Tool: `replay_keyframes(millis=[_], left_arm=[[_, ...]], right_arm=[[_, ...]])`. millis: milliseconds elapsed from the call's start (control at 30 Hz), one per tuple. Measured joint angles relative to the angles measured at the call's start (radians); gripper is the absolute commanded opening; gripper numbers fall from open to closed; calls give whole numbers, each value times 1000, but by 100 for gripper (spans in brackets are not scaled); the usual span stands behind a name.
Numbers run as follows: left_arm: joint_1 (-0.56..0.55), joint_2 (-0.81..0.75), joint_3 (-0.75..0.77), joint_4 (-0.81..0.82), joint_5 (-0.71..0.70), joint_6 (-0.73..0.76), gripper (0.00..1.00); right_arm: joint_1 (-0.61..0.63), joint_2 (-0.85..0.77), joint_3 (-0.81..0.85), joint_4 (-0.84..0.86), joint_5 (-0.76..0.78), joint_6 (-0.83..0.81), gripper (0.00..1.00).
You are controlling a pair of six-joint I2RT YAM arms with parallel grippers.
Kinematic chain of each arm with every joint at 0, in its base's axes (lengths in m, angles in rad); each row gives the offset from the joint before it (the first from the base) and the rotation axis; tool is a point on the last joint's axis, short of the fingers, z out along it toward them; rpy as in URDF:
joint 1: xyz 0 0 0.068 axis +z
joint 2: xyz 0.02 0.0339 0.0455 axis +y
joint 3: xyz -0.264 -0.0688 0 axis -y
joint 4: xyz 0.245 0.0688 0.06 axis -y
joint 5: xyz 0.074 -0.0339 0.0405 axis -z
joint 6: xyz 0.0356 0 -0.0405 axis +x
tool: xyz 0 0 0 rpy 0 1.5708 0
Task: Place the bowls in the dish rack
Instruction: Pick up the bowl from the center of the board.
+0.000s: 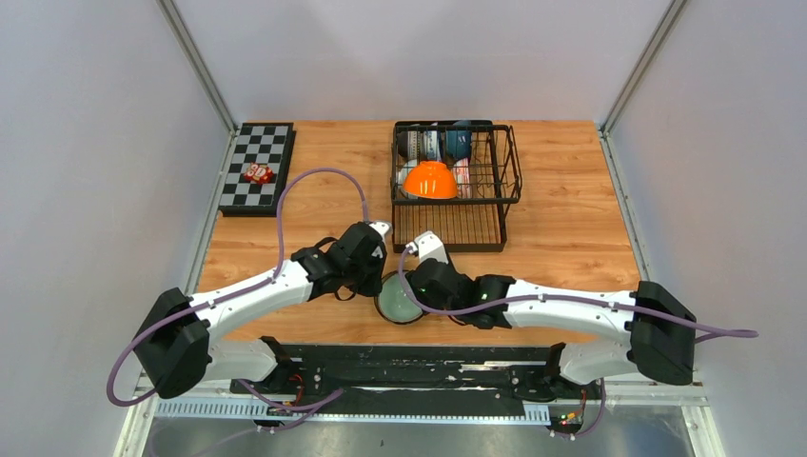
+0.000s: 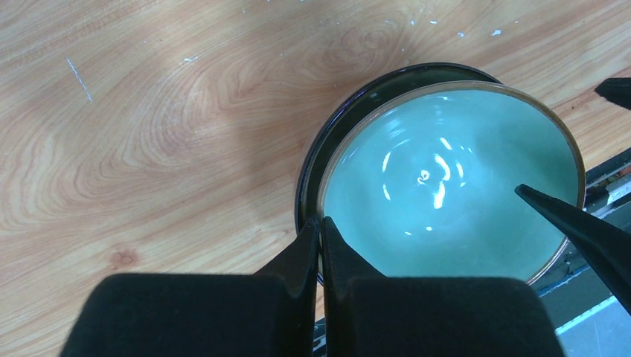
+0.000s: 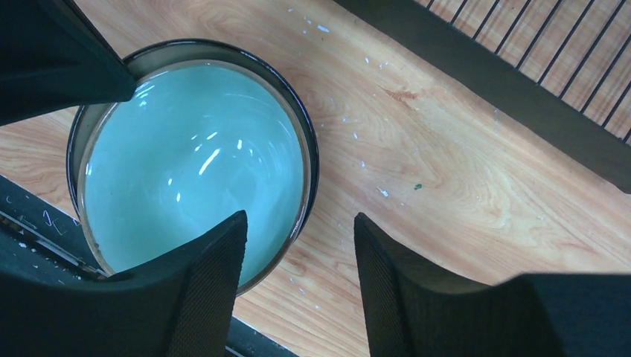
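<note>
A pale green bowl sits nested inside a dark-rimmed bowl on the wood near the table's front edge. My left gripper is shut on the green bowl's rim at its left side, one finger inside and one outside. My right gripper is open and straddles the opposite rim, one finger over the green inside, the other over bare wood. The black wire dish rack stands behind, holding an overturned orange bowl and other bowls.
A black-and-white checkerboard lies at the back left with a small red-and-white thing on it. The black base rail runs just below the bowls at the table's near edge. Grey walls close in both sides.
</note>
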Motion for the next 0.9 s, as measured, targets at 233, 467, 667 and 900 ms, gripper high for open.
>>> replay_keyframes(millis=[233,467,667,900], left_arm=[[-1,2,-1,5,0,0,0],[-3,2,-4,15,-1,0,0],[-7,3,-7,14,9,0,0],[-8,2,-10,22,20,0,7]], right_arm=[[-3,36,0,3,-19,1,46],[-3,70,16,17,-34,0,25],[-23,87,42,19,-10,3,3],[-30,93,55,4,-1,7,3]])
